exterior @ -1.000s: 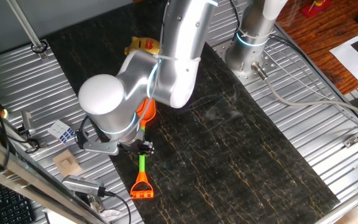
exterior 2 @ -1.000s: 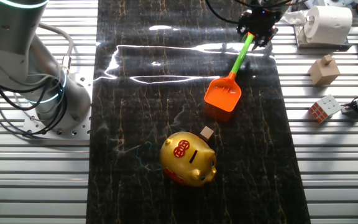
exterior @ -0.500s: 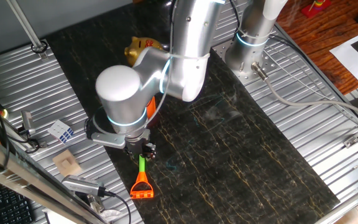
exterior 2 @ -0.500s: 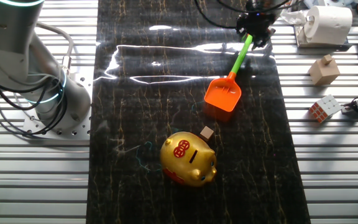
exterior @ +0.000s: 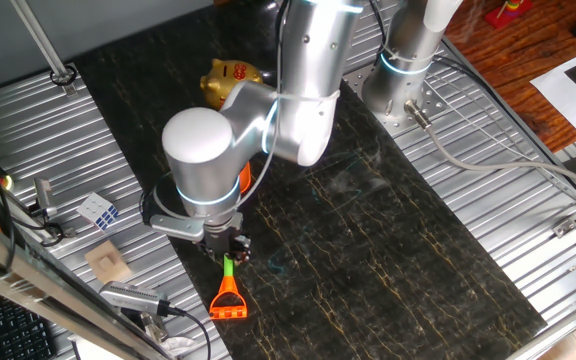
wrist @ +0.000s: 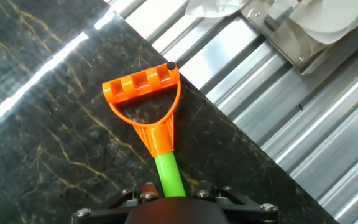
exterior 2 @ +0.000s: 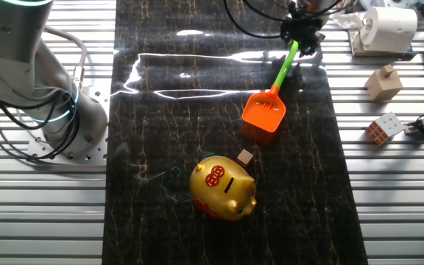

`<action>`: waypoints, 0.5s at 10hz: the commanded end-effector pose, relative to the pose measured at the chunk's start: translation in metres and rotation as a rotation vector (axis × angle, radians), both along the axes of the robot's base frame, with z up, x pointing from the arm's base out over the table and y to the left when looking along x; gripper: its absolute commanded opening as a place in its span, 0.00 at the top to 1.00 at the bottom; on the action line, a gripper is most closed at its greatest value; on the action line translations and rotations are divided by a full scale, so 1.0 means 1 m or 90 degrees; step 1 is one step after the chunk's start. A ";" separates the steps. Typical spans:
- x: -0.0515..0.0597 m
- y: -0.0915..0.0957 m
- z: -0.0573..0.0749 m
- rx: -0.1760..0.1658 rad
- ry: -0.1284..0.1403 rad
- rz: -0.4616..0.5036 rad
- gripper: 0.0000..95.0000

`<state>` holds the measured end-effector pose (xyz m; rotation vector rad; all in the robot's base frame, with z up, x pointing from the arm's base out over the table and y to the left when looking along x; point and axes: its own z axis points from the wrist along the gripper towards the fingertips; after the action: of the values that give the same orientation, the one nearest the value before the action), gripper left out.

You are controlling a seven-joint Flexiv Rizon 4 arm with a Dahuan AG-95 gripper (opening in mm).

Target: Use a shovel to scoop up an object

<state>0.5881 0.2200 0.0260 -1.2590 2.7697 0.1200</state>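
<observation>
the shovel (exterior 2: 274, 90) is seen lying on the dark marbled surface (exterior 2: 168, 125), its orange blade (exterior 2: 264, 111) flat on the surface and its green shaft (exterior 2: 286, 64) running up toward the far edge. the pincer (exterior 2: 301, 33) is positioned over the upper part of the shaft, near the handle end; in the one fixed view the pincer (exterior: 230, 246) is seen right above the green shaft, with the orange handle (exterior: 228, 300) sticking out beyond it toward the edge of the surface. in the hand view the handle (wrist: 144, 93) is seen lying on the dark surface just beside the ribbed metal, and the green shaft (wrist: 169, 177) disappears under the black body of the pincer. whether the shaft is clamped or only straddled cannot be told, since the fingertips are hidden in every view

the gold piggy bank (exterior 2: 223, 187) is found on the same surface, well apart from the pincer and a little way from the blade, with a small tan cube (exterior 2: 246, 157) lying between the two, near the piggy bank. off the dark surface, on the ribbed metal, a wooden block (exterior 2: 384, 81), a puzzle cube (exterior 2: 383, 128) and a paper roll (exterior 2: 387, 28) are seen
</observation>
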 end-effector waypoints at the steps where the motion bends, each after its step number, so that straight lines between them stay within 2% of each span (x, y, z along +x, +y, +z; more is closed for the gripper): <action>1: 0.000 0.001 -0.002 0.003 -0.008 -0.004 0.60; 5: 0.001 0.003 -0.005 0.001 -0.008 0.001 0.60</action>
<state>0.5888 0.2226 0.0202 -1.2591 2.7568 0.1134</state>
